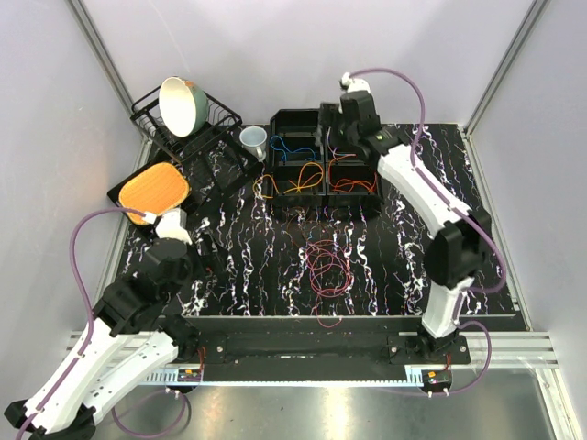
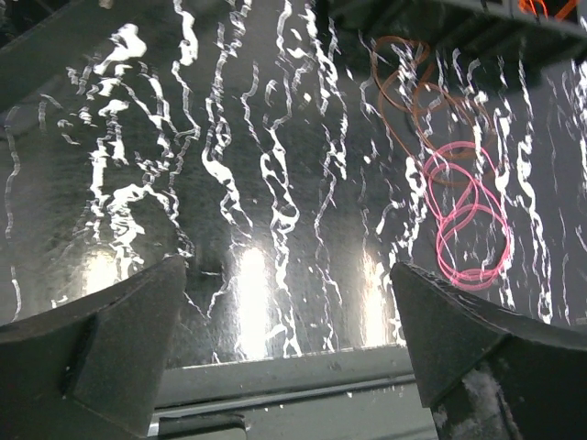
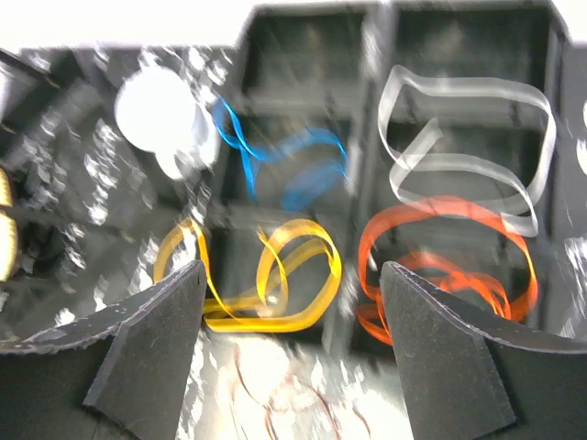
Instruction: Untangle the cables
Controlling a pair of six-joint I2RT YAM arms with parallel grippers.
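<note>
Marbled black tabletop; cables motion-blurred from right wrist; both jaws spread.

pale grey walls around a black white-veined marble tabletop; aluminium posts in the corners

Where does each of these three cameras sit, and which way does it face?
Top external: above and behind the bases, looking down on the table; left arm and right arm show.
Left wrist: low over the table, facing the pink cables; open left fingers show.
Right wrist: above the tray, facing its orange cable; open right fingers show.
Shared: top and right wrist both show the tray.
</note>
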